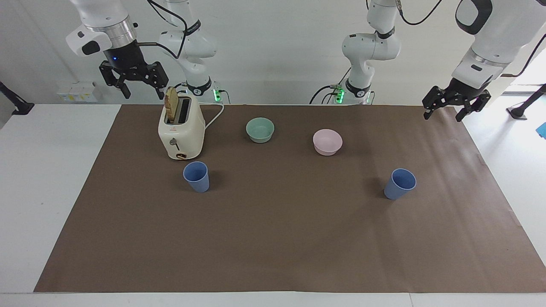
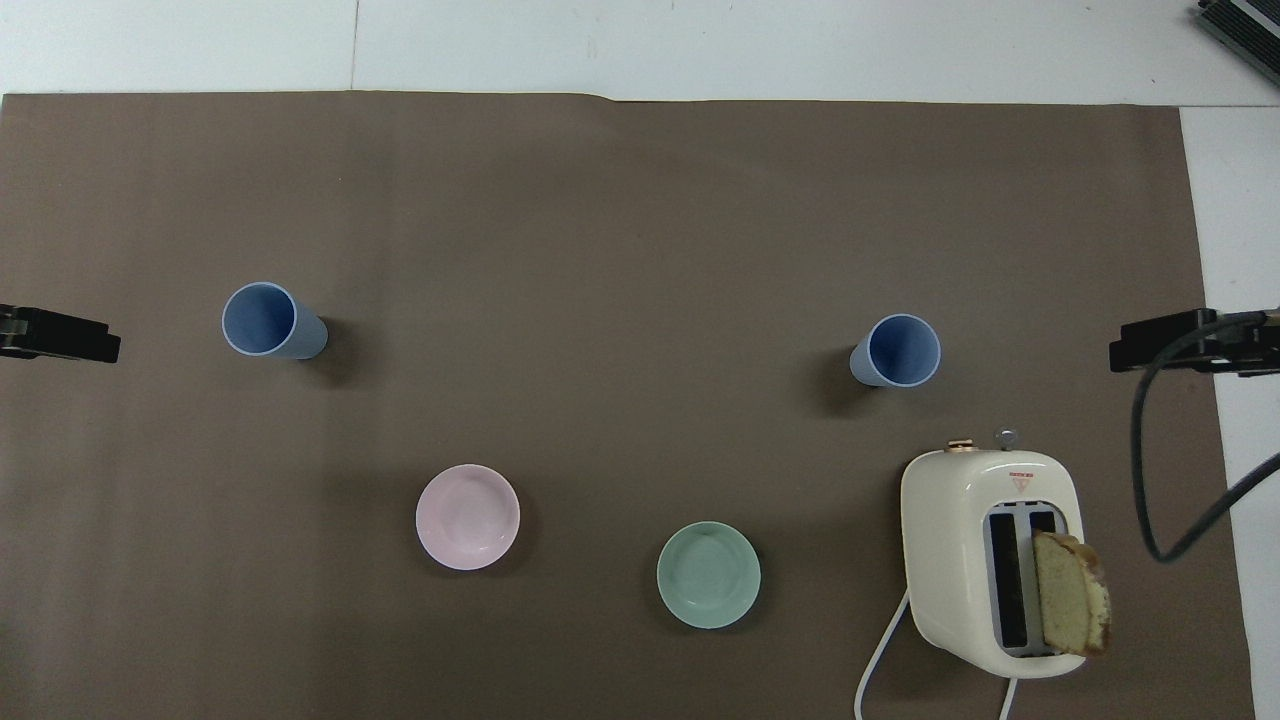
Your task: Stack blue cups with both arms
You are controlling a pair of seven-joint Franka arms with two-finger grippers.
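Observation:
Two blue cups stand upright on the brown mat, well apart. One cup [image 1: 399, 183] [image 2: 272, 320] is toward the left arm's end. The other cup [image 1: 196, 176] [image 2: 896, 351] is toward the right arm's end, just farther from the robots than the toaster. My left gripper [image 1: 443, 114] [image 2: 62, 335] hangs open and empty over the mat's edge at its own end of the table, clear of its cup. High over the table edge beside the toaster, my right gripper [image 1: 144, 93] [image 2: 1180, 342] is open and empty.
A cream toaster [image 1: 181, 130] [image 2: 985, 560] with a bread slice [image 1: 171, 104] in one slot stands near the right arm's base, its cord trailing toward the robots. A teal bowl [image 1: 260, 129] [image 2: 708, 575] and a pink bowl [image 1: 327, 141] [image 2: 467, 517] sit nearer the robots than the cups.

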